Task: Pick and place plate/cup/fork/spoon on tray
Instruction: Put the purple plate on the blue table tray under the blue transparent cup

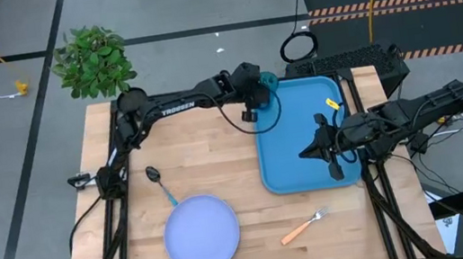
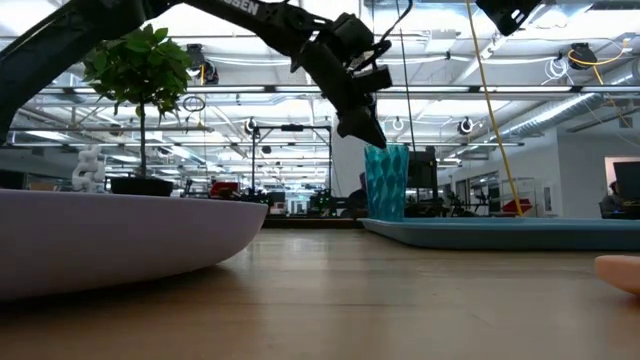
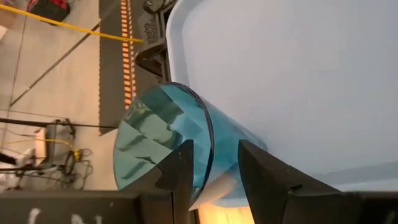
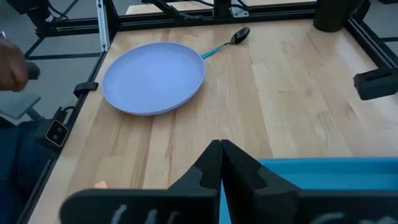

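Note:
The teal cup [image 1: 268, 82] stands upright on its base in the far left corner of the blue tray [image 1: 305, 137]; it also shows in the low view [image 2: 386, 182]. My left gripper [image 3: 214, 155] is open, one finger inside the cup's mouth and one outside its wall. My right gripper [image 4: 221, 149] is shut and empty above the tray's middle [image 1: 309, 151]. The lavender plate [image 1: 201, 234], the blue-handled spoon [image 1: 160, 183] and the orange-handled fork [image 1: 304, 226] lie flat on the wooden table. My left gripper comes from above, pointing down, and stands astride the cup's rim [image 3: 209, 144], with a gap showing between the fingers and the wall. Whether a finger [image 3: 180, 168] touches the wall I cannot tell. The cup stands on the tray.
A potted green plant [image 1: 95, 60] stands at the table's far left corner. A small yellow tag is on the right arm's cable, above the tray. A dark box [image 1: 344, 61] sits behind the tray. A person's hand [image 4: 12, 65] shows beyond the table's near edge.

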Robot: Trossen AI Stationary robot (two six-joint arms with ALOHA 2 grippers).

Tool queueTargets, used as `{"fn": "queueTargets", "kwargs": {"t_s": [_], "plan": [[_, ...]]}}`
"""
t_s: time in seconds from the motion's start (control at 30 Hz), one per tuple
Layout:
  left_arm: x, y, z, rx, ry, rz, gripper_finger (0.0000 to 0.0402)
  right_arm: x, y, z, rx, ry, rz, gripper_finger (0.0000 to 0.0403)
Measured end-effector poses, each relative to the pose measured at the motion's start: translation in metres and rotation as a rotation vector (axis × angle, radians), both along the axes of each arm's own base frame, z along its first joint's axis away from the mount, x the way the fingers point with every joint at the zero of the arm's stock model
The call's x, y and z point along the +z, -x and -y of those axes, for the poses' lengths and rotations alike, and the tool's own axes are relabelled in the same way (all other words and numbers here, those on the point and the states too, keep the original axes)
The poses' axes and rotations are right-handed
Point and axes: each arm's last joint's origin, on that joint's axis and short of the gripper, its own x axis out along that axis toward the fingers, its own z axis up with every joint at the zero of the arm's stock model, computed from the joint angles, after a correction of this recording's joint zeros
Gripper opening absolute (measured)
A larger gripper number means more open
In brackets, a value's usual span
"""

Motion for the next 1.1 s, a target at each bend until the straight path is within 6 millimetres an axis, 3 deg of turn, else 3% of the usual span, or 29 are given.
{"fn": "queueTargets", "kwargs": {"t_s": [0.2, 0.43, 0.57, 0.9, 1.1], "plan": [[0.029, 0.009, 0.028, 0.033, 0.013, 0.010, 0.0129, 0.000, 0.000, 0.000, -0.001, 0.000, 0.000, 0.0000], [0.079, 0.040, 0.081, 0.087, 0.179, 0.029, 0.0129, -0.002, -0.004, -0.001, -0.023, -0.031, -0.011, 0.0000], [0.089, 0.060, 0.122, 0.079, 0.305, -0.082, 0.0129, -0.005, -0.013, -0.003, -0.022, -0.027, -0.013, 0.0000], [0.071, 0.092, 0.248, 0.011, 0.274, -0.376, 0.0129, -0.024, -0.064, -0.017, 0.088, 0.028, 0.019, 0.0000], [0.045, 0.126, 0.284, 0.124, 0.252, -0.417, 0.0129, -0.046, -0.099, -0.026, 0.247, 0.000, 0.021, 0.0000]]}}
